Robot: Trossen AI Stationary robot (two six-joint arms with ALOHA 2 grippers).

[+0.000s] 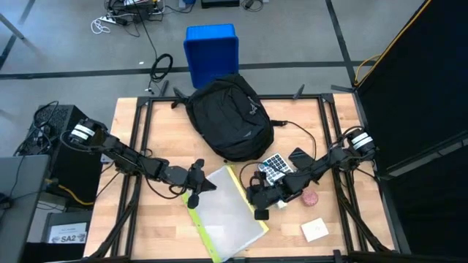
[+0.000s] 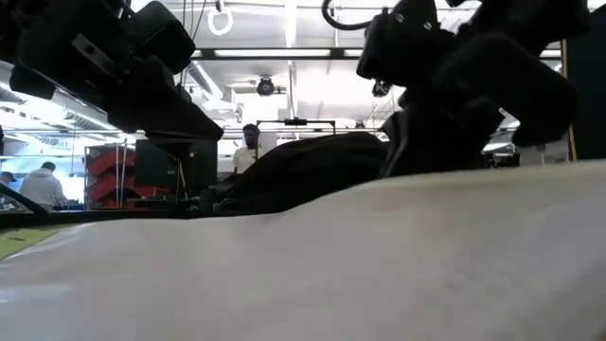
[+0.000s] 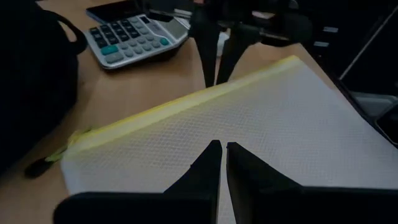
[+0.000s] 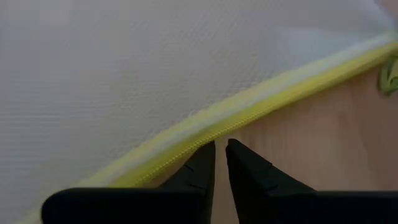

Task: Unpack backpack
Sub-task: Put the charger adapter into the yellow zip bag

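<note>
grippers over mesh pouch, backpack at bench's far edge
left gripper and right gripper nearly closed, empty; pouch fills low view, hiding the bench.

The black backpack just lies flat at the table's far middle, soft and rounded, its top loop hanging past the far edge.

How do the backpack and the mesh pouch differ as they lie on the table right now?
The backpack is black, bulky and rounded; the mesh pouch is pale, translucent and flat with a yellow zipper edge. The backpack sits at the table's far edge, untouched; the pouch lies between the left gripper and right gripper. Both rest on the table.
</note>
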